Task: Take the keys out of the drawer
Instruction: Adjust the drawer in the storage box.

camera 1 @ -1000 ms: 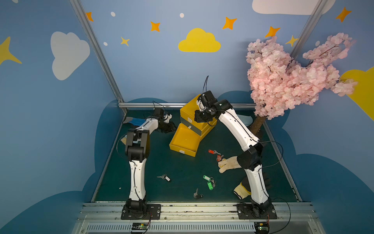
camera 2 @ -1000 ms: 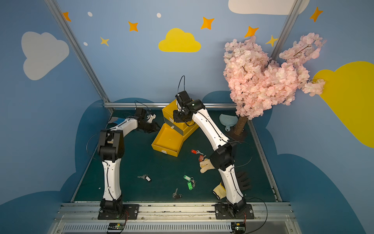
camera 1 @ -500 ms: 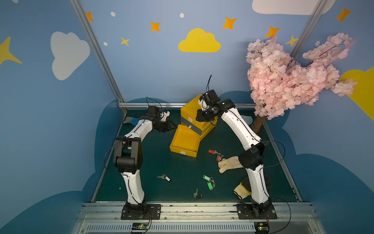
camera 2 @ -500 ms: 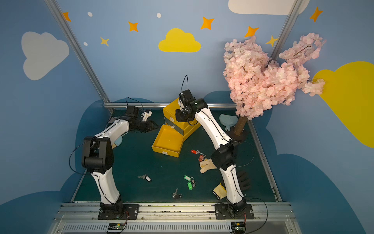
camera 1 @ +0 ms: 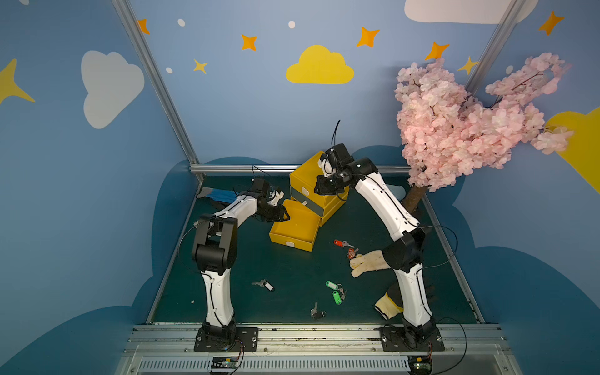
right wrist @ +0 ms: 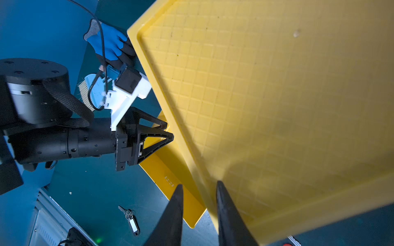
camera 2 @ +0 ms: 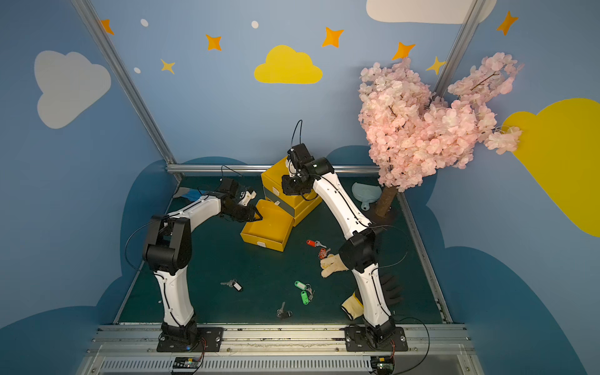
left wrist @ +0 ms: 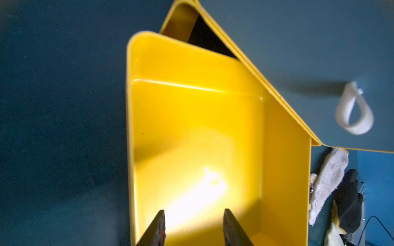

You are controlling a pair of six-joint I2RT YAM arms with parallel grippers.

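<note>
Green mat (camera 1: 292,269): left arm (camera 1: 217,292) and right arm (camera 1: 412,298) covered strips of it. Blossom tree (camera 1: 470,130) hid the rear right corner; a pale blue dustpan (camera 2: 365,193) showed by its trunk in a top view. Yellow cabinet (camera 1: 305,177) stood rear centre, its right part behind the right wrist. Right gripper (right wrist: 199,184) hung over the cabinet top at an edge. Fingers sat partway apart with the rim running through the gap in the right wrist view; we couldn't tell pinch from hover. Bottom drawer (camera 1: 293,227) was pulled out and skewed, back end under the cabinet. Left wrist view gave us plain yellow floor, glare washing out one patch, one corner cut by the frame. Left gripper (left wrist: 194,210) was over the drawer's rear left part, fingers well apart, holding nothing; only the tips showed on its camera. Cream glove (camera 1: 370,263) lay half behind the right elbow, a black-and-yellow glove (camera 1: 386,308) mostly behind that arm, a blue glove (camera 1: 224,196) behind the left forearm. The keys (camera 2: 304,297) we could see were all on the mat, outside the drawer: red-tag bunch (camera 1: 338,242) just right of the drawer front, orange-tag bunch (camera 1: 350,253) at the cream glove's fingertips, green-tag bunch (camera 1: 337,297) and black-and-white-tag bunch (camera 1: 268,286) mid-mat, black-tag bunch (camera 1: 319,314) nearest the front rail (camera 1: 292,331). We couldn't count keys per ring.
</note>
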